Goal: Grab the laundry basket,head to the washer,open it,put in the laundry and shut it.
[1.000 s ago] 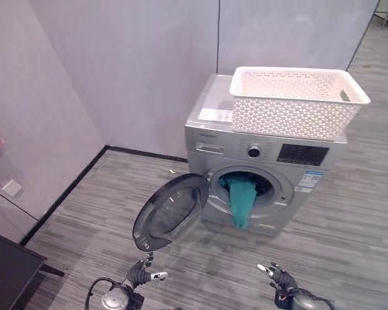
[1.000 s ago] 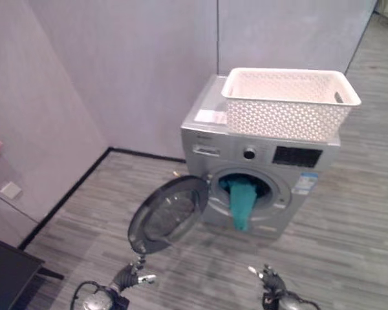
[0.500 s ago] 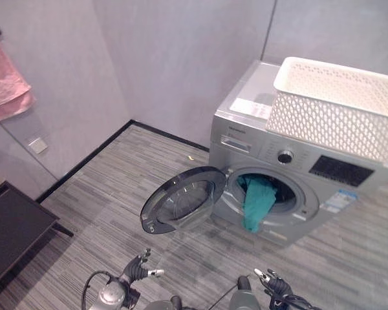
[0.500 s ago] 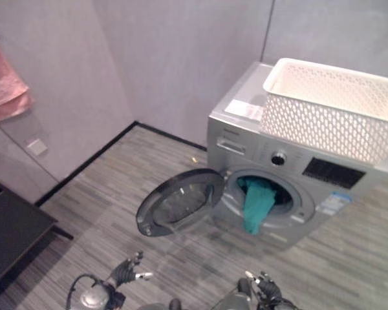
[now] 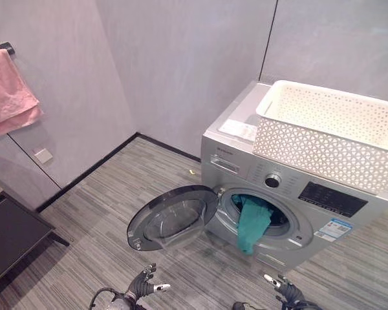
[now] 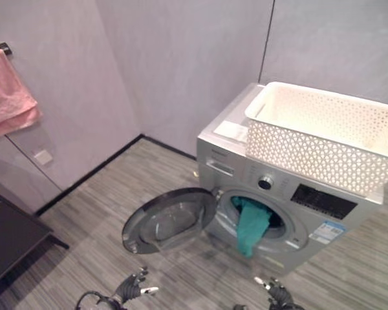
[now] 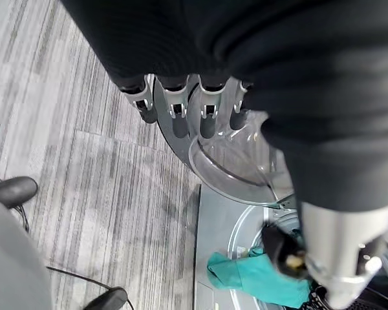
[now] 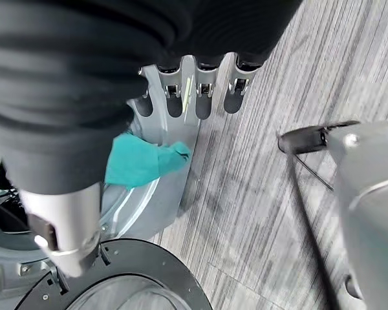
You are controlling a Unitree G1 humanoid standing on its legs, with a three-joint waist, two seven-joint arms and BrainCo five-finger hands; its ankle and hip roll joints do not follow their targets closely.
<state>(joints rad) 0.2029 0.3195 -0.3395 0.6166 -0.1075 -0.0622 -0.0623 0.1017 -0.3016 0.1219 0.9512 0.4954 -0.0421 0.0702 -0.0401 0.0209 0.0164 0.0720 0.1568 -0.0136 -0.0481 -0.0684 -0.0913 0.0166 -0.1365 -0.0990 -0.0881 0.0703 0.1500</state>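
A grey striped wood floor (image 5: 103, 219) meets plain grey walls (image 5: 181, 58). At 3 o'clock, the white plastic laundry basket (image 5: 330, 132) sits on the silver washer (image 5: 278, 194); its round door (image 5: 171, 216) hangs open, teal cloth (image 5: 253, 223) spilling out. Left hand (image 5: 144, 284) and right hand (image 5: 286, 290) hold nothing, fingers (image 7: 174, 113) loosely spread.

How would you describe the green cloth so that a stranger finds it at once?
Find the silver washer by the grey wall. Its round door hangs open, and the green cloth droops from the drum opening over the lower rim. Nothing else there is green.

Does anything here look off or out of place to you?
Yes: a teal cloth hangs out over the rim of the washer drum instead of lying inside, and its door stands wide open.
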